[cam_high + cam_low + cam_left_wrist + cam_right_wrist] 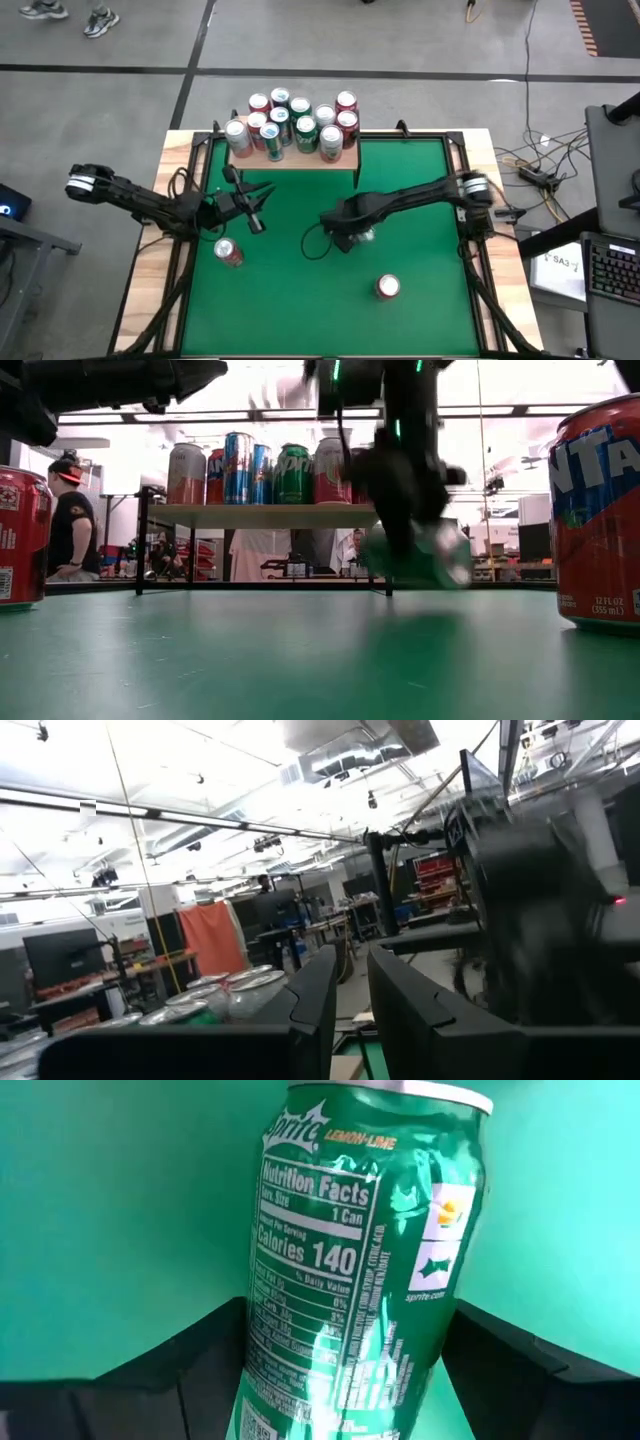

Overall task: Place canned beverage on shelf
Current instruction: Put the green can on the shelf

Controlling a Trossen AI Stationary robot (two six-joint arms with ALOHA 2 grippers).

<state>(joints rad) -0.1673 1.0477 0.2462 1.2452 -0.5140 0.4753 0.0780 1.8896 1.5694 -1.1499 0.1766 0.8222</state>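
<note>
Gripping a green Sprite can (365, 1260), the right end effector (358, 236) is moving over mid-desk (420, 180), its fingers (175, 1370) closed on either side. The left end effector (258, 208) is being kept closed and empty near the shelf (300, 160), where many cans are standing.

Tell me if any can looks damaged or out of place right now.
The green Sprite can between the right gripper's fingers looks dented and creased along its side. Otherwise two red cans stand upright on the green table, off the shelf. Nothing spilled.
</note>
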